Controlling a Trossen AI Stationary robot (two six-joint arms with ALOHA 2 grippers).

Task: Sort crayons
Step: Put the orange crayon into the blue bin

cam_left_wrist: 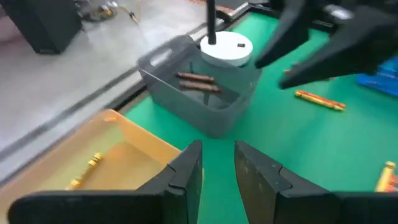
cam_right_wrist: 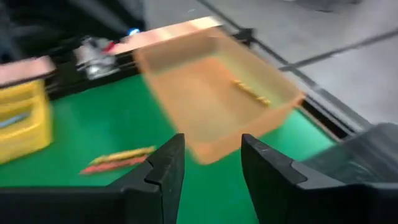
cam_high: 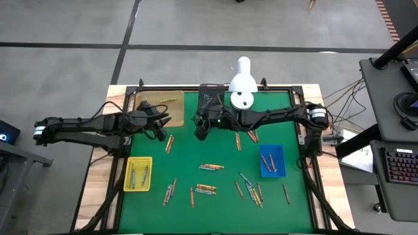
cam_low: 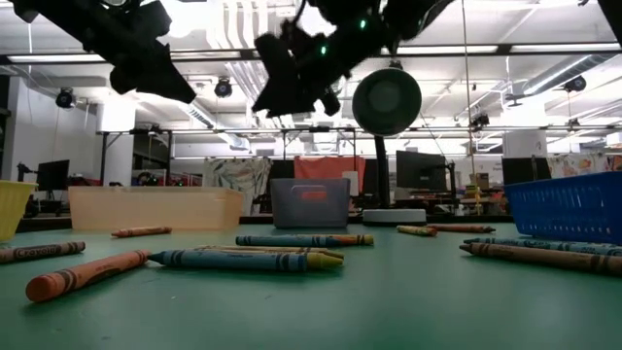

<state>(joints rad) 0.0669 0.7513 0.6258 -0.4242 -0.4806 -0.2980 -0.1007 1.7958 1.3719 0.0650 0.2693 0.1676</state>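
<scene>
My right end effector (cam_high: pixel 201 128) hangs by the grey bin (cam_high: pixel 210 99), fingers apart and empty; left end effector (cam_high: pixel 159 124) is parted, empty. Most crayons (cam_high: pixel 211 167) lie scattered on the counter (cam_high: pixel 196 156), so I'd descend squarely over one.

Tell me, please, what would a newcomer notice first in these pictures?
First, the crayons scattered over the near half of the green table. Next, the yellow tray at its left and the blue tray at its right. Then both arms meeting at the far side: the right gripper, open and empty, by the grey bin, the left gripper by the tan tray.
</scene>
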